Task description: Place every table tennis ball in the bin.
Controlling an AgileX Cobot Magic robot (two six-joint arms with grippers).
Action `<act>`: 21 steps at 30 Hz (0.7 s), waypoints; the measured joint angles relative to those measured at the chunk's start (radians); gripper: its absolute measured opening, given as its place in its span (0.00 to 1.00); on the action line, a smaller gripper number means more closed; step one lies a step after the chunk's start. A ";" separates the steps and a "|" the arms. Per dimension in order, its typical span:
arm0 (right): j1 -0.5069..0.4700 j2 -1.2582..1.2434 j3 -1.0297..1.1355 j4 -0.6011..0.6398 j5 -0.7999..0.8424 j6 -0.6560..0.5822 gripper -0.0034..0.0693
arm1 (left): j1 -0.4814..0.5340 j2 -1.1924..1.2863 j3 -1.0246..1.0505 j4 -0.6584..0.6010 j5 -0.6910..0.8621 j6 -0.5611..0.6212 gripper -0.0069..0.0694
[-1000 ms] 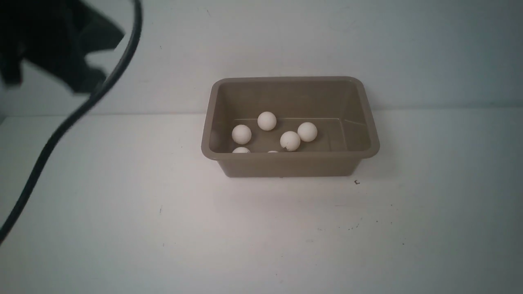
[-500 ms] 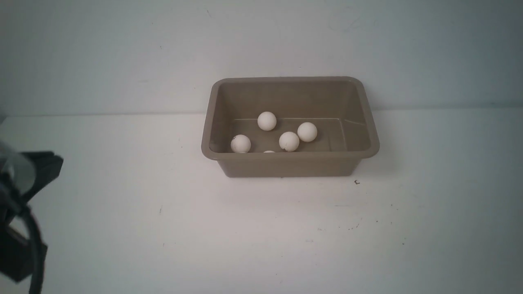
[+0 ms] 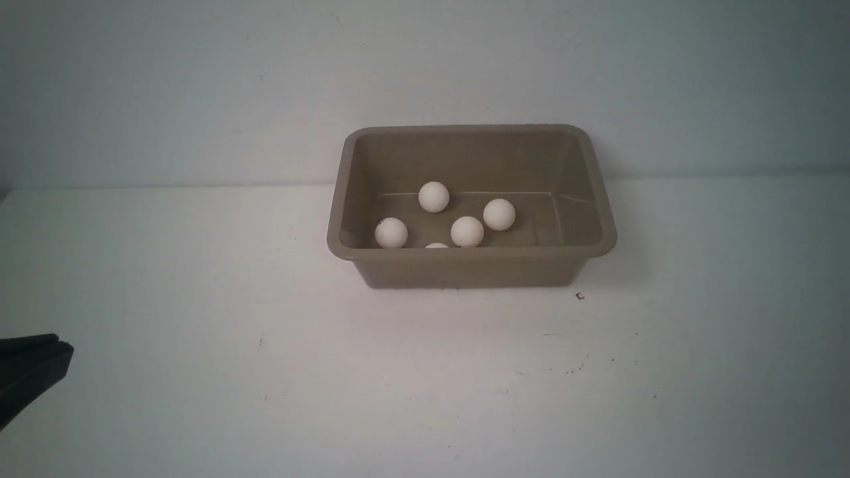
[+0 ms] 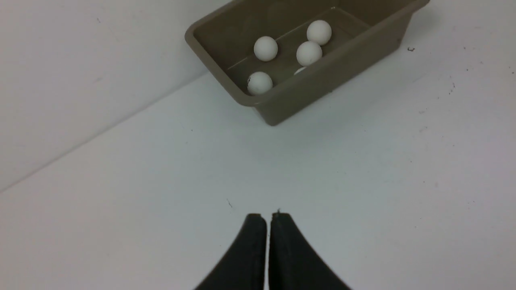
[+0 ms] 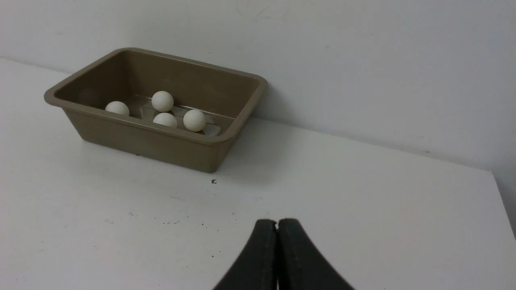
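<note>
The taupe bin (image 3: 468,269) stands against the back wall in the middle of the white table. Several white table tennis balls (image 3: 433,196) lie on its floor; one near the front wall shows only its top (image 3: 436,245). The bin also shows in the left wrist view (image 4: 322,80) and the right wrist view (image 5: 161,145), with balls inside (image 4: 265,48) (image 5: 162,100). My left gripper (image 4: 268,217) is shut and empty, high over the table's near left, its tip at the front view's left edge (image 3: 60,346). My right gripper (image 5: 277,221) is shut and empty over bare table, out of the front view.
A small dark speck (image 3: 580,296) lies on the table just in front of the bin's right corner. The table's right edge (image 5: 504,201) shows in the right wrist view. The white wall rises right behind the bin.
The left arm has swung from high at the upper left down to the near left edge of the view. The balls in the bin have rolled a little and settled.
</note>
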State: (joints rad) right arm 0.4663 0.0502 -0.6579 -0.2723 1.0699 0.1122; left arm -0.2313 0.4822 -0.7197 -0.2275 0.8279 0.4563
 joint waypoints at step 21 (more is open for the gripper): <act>0.000 0.000 0.000 0.006 0.003 0.000 0.03 | 0.179 -0.216 0.000 0.109 0.032 0.030 0.09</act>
State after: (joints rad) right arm 0.4663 0.0502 -0.6579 -0.2659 1.0731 0.1122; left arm -0.0523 0.2659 -0.7197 -0.1189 0.8597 0.4866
